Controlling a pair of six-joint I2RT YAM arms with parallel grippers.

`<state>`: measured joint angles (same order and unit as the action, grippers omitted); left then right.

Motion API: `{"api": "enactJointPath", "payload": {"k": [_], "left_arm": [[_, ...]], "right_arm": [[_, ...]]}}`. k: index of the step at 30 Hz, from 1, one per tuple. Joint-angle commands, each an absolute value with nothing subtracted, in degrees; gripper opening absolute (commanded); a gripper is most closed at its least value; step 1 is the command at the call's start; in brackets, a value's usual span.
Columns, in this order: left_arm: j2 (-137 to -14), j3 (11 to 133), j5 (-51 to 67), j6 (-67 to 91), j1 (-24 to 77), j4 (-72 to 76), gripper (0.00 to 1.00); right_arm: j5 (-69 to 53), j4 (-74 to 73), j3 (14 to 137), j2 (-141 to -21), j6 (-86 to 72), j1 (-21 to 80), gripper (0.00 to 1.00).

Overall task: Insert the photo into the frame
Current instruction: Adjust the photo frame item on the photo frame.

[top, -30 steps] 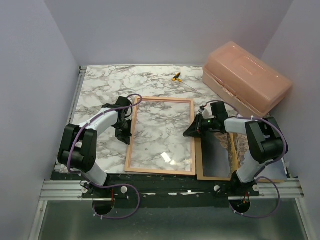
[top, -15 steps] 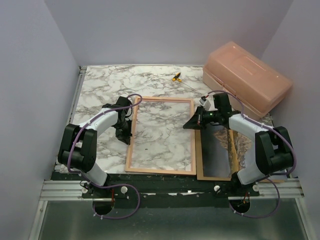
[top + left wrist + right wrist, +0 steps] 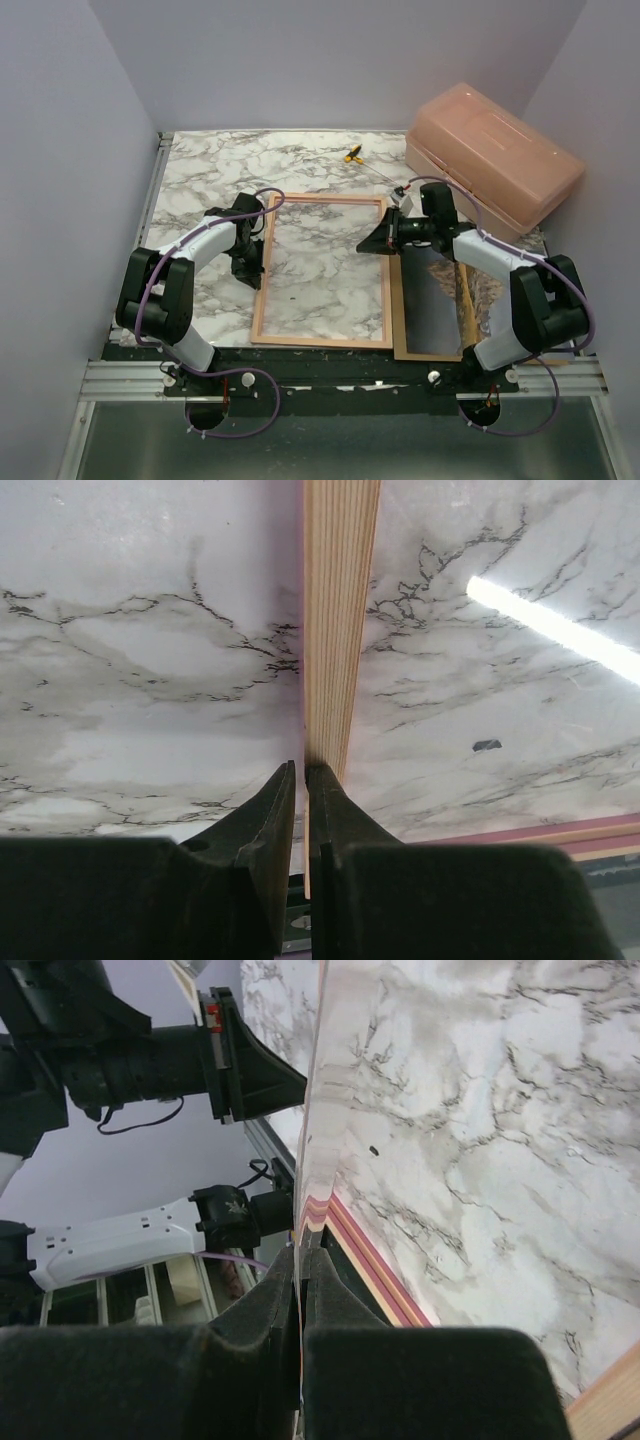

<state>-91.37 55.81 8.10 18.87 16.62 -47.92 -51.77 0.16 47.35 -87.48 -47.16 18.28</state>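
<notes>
Right claw (image 3: 369, 245), marble table (image 3: 200, 170), lilac walls (image 3: 330, 60)

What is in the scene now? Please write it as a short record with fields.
frame: wood-coloured side up, marble table visible through it
left gripper: shut on the frame's left edge
right gripper: shut on a thin clear sheet, raised above the frame
salmon plastic box: far right corner, lid closed
photo: not in the frame yet

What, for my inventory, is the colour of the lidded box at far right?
The box is salmon pink; top external view.
</notes>
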Motion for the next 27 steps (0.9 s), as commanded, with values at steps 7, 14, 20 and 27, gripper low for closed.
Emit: {"api": "enactJointPath", "payload": {"k": [7, 14, 20, 27], "left_arm": [[-94.02, 54.12, 6.61, 18.9, 17.36, -46.76, 0.13], [-93.92, 54.14, 6.59, 18.9, 17.36, -46.76, 0.13], [-94.04, 54.14, 6.42, 18.9, 17.31, -46.76, 0.13], [-94.02, 54.14, 6.42, 18.9, 17.31, -46.78, 0.13]], "right_arm": [[-51.27, 10.33, 46.76, -83.3, -50.37, 19.36, 0.01], [-51.24, 10.44, 46.85, -83.48, -49.51, 19.6, 0.0], [-50.56, 7.33, 47.27, -83.16, -47.31, 19.67, 0.0], [-48.3, -2.05, 49.52, -80.92, -41.03, 19.69, 0.01]]}}
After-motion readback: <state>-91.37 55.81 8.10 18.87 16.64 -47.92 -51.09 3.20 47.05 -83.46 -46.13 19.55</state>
